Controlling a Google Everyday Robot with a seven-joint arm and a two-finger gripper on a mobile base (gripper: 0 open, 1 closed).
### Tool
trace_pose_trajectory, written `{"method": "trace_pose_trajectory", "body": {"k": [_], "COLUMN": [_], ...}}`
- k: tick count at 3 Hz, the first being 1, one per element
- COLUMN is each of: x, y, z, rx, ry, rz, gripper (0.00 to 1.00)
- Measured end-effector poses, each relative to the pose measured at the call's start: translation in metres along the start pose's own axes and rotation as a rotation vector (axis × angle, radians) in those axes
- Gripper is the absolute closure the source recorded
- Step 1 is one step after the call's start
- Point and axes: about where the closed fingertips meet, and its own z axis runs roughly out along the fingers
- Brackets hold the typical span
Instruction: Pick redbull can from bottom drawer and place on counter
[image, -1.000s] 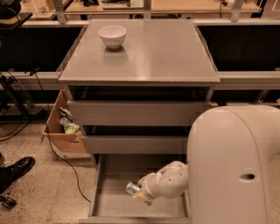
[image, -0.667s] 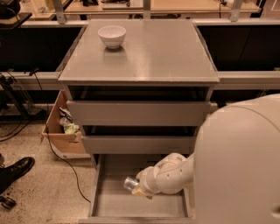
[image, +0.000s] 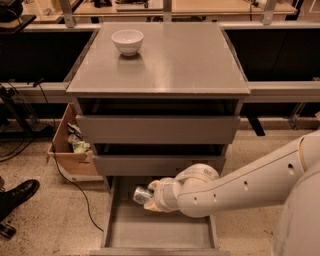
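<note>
The redbull can (image: 140, 194), silvery and crinkled, is held in my gripper (image: 148, 196) above the floor of the bottom drawer (image: 160, 231). The drawer is pulled out, and its grey floor is bare. My white arm reaches in from the lower right, with the gripper just under the front of the middle drawer (image: 159, 165). The fingers are closed around the can, which lies roughly sideways with its end pointing left. The counter (image: 170, 62) is the flat grey cabinet top above.
A round white bowl (image: 127, 41) stands at the counter's back left. The middle drawer front (image: 158, 129) overhangs the can. A cardboard box (image: 72, 152) with rubbish, a cable and a black shoe (image: 16, 196) are on the floor at the left. Wooden tabletops run along the back.
The gripper has risen with the can, up and slightly left from the drawer floor toward the middle drawer front. The arm's bulk has moved off to the right of the view.
</note>
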Motion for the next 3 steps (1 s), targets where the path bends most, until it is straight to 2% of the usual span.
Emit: {"method": "trace_pose_trajectory", "body": {"k": [1,2,3], "x": [0.004,0.025,0.043], "y": [0.0,-0.01,-0.04], "z": [0.005,0.008,-0.012], "rx": [0.005,0.03,0.078], "ry": [-0.044,-0.108,-0.16], "rz": [0.026,0.089,0.137], "gripper": [1.0,1.0,1.0]}}
